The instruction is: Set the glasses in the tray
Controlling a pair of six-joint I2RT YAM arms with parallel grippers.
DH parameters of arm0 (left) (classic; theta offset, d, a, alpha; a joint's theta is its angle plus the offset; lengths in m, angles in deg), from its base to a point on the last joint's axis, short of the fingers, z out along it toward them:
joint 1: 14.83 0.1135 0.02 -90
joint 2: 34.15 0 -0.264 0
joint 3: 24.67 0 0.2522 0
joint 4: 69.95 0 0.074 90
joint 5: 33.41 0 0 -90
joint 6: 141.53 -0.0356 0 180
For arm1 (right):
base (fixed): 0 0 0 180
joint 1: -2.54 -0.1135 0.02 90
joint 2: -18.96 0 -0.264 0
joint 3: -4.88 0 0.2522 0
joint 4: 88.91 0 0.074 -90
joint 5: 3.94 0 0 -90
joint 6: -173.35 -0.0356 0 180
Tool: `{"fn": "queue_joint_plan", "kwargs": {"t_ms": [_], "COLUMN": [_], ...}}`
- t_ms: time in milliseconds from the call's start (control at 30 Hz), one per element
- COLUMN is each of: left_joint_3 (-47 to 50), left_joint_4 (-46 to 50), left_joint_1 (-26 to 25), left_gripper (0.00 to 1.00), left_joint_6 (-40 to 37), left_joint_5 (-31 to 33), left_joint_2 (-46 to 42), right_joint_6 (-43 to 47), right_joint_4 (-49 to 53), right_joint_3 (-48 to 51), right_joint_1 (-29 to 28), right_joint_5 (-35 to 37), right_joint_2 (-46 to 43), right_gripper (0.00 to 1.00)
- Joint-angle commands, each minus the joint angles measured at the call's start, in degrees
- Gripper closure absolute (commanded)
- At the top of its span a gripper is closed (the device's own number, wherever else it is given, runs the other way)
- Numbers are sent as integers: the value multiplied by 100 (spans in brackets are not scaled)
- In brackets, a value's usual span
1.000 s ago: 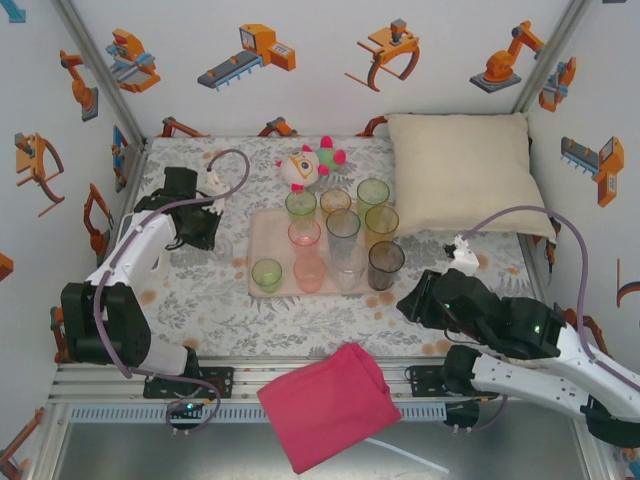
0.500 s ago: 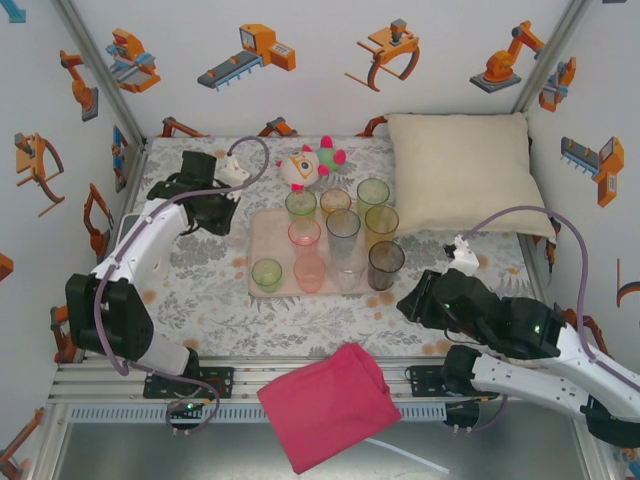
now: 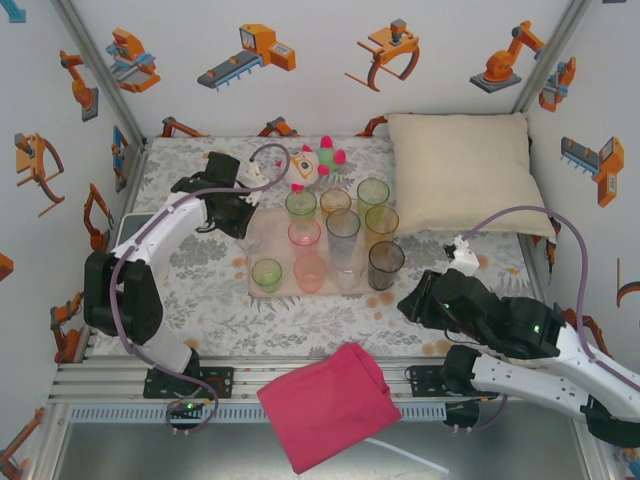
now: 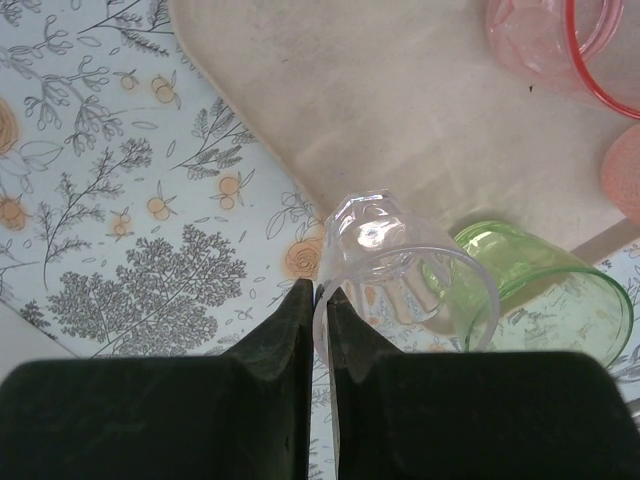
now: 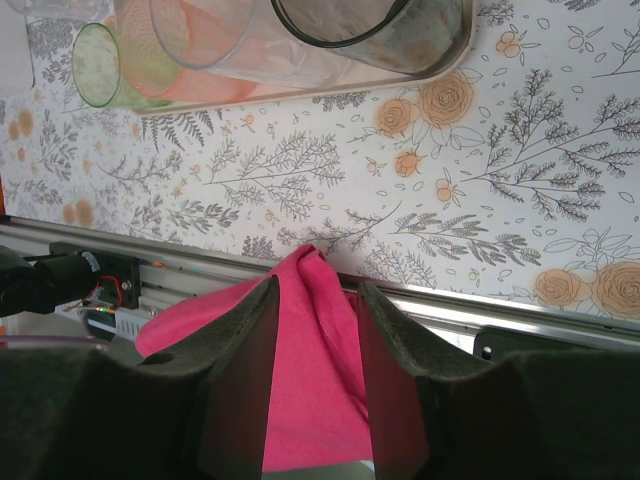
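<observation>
- The left hand (image 4: 320, 300) pinches one wall of a clear tumbler (image 4: 395, 265) at the rim, with its black fingers pressed tight on either side. The tumbler hangs at the left edge of the tray (image 4: 400, 110) and is not yet set down.
- The other glasses stand on the tray, mostly toward its middle and right. A bare patch lies just ahead of the held one.
- My advice is to carry the tumbler inward over that bare patch and lower it until the base sits flat. Then spread the fingers and lift straight up. One finger appears to sit inside the cup, so pulling away sideways could tip it.
- Keep clear of the green tumbler (image 4: 545, 285) just beside it and the pink tumbler (image 4: 560, 40) farther in, as light plastic topples easily.
- The right hand (image 5: 318, 290) has its fingers spread and grips nothing. It sits just off the tray's right edge, near the dark tumbler, with a pink cloth (image 5: 300, 400) in front of it at the worktop's near edge.
- The tumblers are thin, glossy, translucent plastic, and the clear one has a faceted base.
- The tray is matte pale pink-beige with a rounded corner and a low rim.
- The worktop (image 4: 120, 200) has a floral print.
</observation>
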Motion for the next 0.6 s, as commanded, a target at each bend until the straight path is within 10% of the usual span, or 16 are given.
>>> {"fn": "queue_joint_plan", "kwargs": {"t_ms": [0, 567], "left_joint_3": [-223, -343], "left_joint_4": [-94, -398], "left_joint_1": [-131, -410], "left_gripper": [85, 84], "left_joint_6": [112, 174], "left_joint_5": [-103, 46], "left_joint_2": [127, 698], "right_joint_6": [-141, -261], "right_joint_4": [84, 184], "right_joint_3": [-119, -93], "right_joint_1": [-6, -5], "right_joint_5": [118, 61], "right_joint_2": [41, -21], "right_gripper": [62, 64]}}
